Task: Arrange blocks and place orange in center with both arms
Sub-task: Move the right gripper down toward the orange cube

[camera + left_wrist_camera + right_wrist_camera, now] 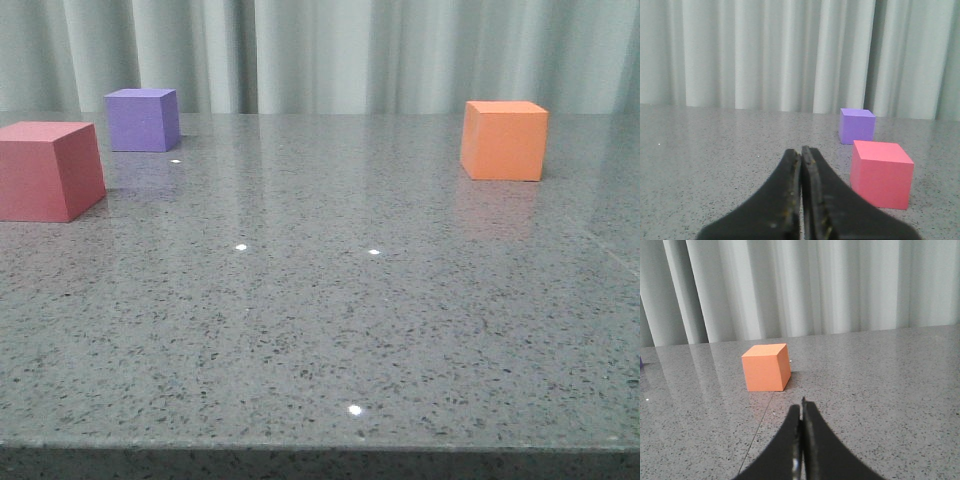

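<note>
The orange cube (505,140) stands at the table's far right; the right wrist view shows the orange cube (766,367) ahead of my right gripper (801,407), which is shut and empty, well short of it. The red-pink cube (48,170) sits at the left edge with the purple cube (143,119) behind it. In the left wrist view my left gripper (801,151) is shut on nothing, with the red-pink cube (881,173) beside it and the purple cube (856,126) farther off. Neither gripper shows in the front view.
The grey speckled table (330,320) ends at a front edge near the camera. A pale pleated curtain (330,50) hangs behind the far edge. A faint seam (760,422) runs across the tabletop near the right gripper.
</note>
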`<state>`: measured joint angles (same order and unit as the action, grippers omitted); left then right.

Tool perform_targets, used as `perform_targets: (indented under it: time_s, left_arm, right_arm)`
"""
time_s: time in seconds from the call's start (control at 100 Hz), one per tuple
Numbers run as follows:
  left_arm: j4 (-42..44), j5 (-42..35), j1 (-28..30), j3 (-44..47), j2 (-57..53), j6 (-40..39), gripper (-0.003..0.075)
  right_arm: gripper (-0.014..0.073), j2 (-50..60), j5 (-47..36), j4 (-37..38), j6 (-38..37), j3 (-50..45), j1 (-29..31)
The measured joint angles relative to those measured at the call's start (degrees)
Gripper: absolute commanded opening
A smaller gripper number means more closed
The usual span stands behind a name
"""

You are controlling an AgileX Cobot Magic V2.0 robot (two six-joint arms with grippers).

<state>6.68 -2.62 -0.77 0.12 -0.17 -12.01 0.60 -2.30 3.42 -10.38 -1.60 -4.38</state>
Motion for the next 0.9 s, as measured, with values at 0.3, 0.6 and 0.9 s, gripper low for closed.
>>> perform_targets:
  time_s: [0.3, 0.6, 0.9]
  left_arm:
    - [0.0, 0.0, 0.0, 0.0, 0.0, 0.0, -0.002]
    - [0.0, 0.0, 0.0, 0.0, 0.0, 0.0, -0.002]
    - [0.0, 0.0, 0.0, 0.0, 0.0, 0.0, -0.002]
  right_arm:
    - [-0.011, 0.0, -2.7, 0.0, 0.0, 0.0, 0.0]
    - [-0.011, -1.9, 9.6, -1.1, 0.0, 14.1, 0.0]
    - [-0.011, -21.4, 38.0, -1.5, 0.0, 38.9, 0.0]
